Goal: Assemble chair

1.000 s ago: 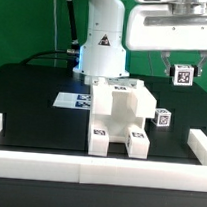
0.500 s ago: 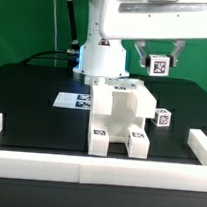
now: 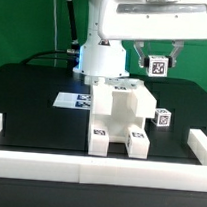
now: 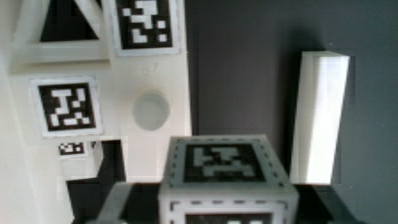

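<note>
Exterior view, item 1: chair (image 3: pixel 119 115), part-built, white, standing mid-counter (image 3: pixel 32 97). Item 2: tagged block (image 3: pixel 157 65), held aloft, above the chair and toward the exterior view's right, pinched between the 2 fingers (image 3: pixel 158 57), which are closed tight on it. Probably light, rigid, smooth plastic that could slip; best gripped on flat opposite faces. Unclear: the contact faces, the block's underside, and what the white bar (image 4: pixel 320 110) in the wrist view is.

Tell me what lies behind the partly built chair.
The marker board, partly covered by the chair, and the robot's base beyond it.
</note>
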Action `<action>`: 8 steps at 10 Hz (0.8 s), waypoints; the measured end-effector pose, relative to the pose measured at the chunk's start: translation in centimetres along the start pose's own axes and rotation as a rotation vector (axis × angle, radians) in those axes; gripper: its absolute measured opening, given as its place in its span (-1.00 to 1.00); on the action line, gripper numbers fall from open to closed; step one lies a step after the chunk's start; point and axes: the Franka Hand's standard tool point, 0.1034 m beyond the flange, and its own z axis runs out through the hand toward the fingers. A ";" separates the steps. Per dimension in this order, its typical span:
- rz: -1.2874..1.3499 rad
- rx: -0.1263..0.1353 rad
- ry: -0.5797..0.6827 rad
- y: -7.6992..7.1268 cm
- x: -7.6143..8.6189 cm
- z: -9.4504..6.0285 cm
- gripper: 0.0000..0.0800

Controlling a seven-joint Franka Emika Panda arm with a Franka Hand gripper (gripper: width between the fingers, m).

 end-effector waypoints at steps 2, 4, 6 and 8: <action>-0.004 -0.006 0.020 0.7 -1.3 0.6 -0.28; -0.007 -0.010 0.020 1.1 -1.8 1.0 -0.28; -0.004 -0.013 0.017 1.8 -1.8 1.1 -0.28; -0.002 -0.014 0.017 1.9 -1.8 1.2 -0.28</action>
